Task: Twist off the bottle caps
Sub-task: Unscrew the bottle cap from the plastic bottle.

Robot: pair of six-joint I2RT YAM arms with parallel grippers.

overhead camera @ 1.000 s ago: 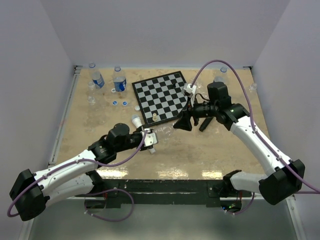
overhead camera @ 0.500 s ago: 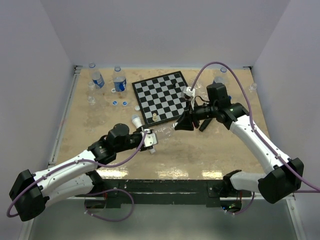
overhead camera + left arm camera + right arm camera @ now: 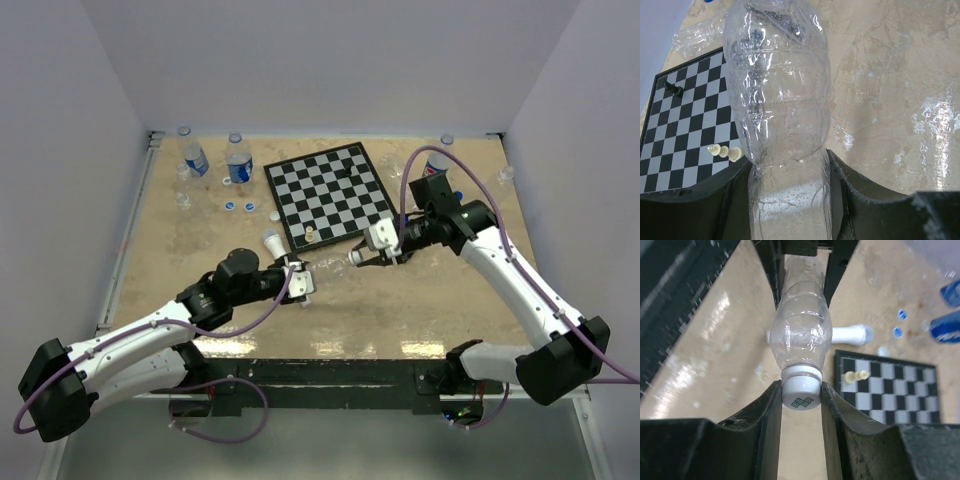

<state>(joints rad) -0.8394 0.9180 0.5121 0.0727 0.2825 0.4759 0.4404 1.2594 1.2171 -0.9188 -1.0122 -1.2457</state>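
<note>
A clear unlabelled bottle [image 3: 328, 267] is held level above the table between the two arms. My left gripper [image 3: 300, 278] is shut on its lower body; in the left wrist view the bottle [image 3: 777, 100] fills the gap between the black fingers of that gripper [image 3: 787, 190]. My right gripper [image 3: 352, 258] is shut on the bottle's white cap [image 3: 800, 391], both pads pressed flat against the cap's ribbed sides. The right wrist view shows the right gripper [image 3: 801, 390] and the bottle [image 3: 801, 337] running away from it to the left gripper's fingers [image 3: 771, 260].
A chessboard [image 3: 330, 195] lies behind the bottle, with a pale chess piece [image 3: 310, 235] on its near edge. Two blue-labelled bottles [image 3: 195, 158] [image 3: 238, 160] stand back left, loose blue caps [image 3: 230, 206] near them. A white microphone [image 3: 272, 241] lies left of the board. A logo bottle [image 3: 437, 160] stands back right.
My right gripper has turned almost in place by the bottle's neck and closed on the white cap. The left arm and the bottle have stayed put.
</note>
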